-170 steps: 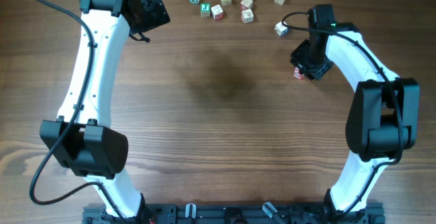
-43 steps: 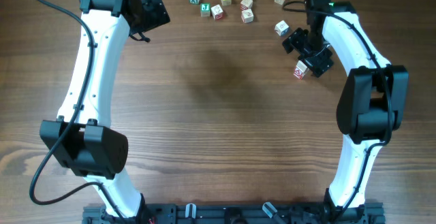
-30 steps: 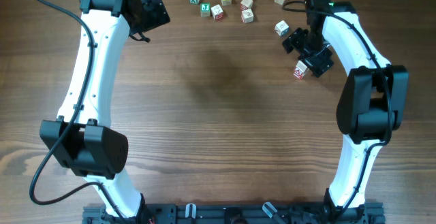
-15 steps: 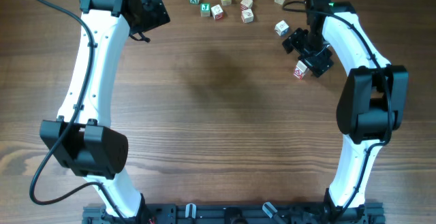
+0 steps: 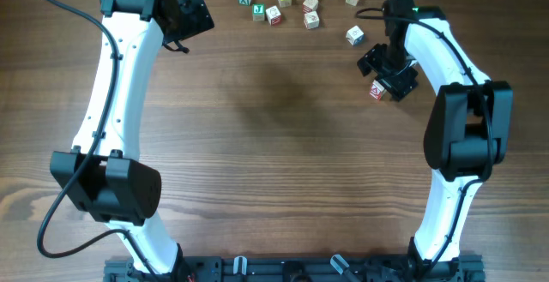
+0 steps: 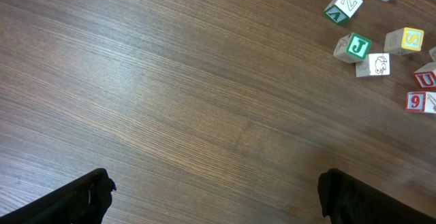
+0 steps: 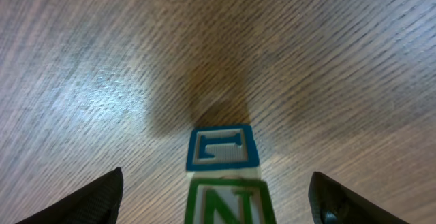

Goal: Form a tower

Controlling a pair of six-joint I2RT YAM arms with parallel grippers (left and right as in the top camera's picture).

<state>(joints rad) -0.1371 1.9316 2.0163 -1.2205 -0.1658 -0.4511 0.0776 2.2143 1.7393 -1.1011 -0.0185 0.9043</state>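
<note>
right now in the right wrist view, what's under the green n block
A blue-framed block sits directly under the green N block, resting on the wooden table. Their touching faces are covered, so nothing between them can be seen.

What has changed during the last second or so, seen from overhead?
The right gripper shifted slightly toward the tower, which stands between its open jaws, untouched. Nothing was taken hold of or let go. The left gripper, the tower and the loose cubes stayed in place.

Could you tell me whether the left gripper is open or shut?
Open: the left gripper has its black fingers far apart, only brown wooden table between them.
</note>
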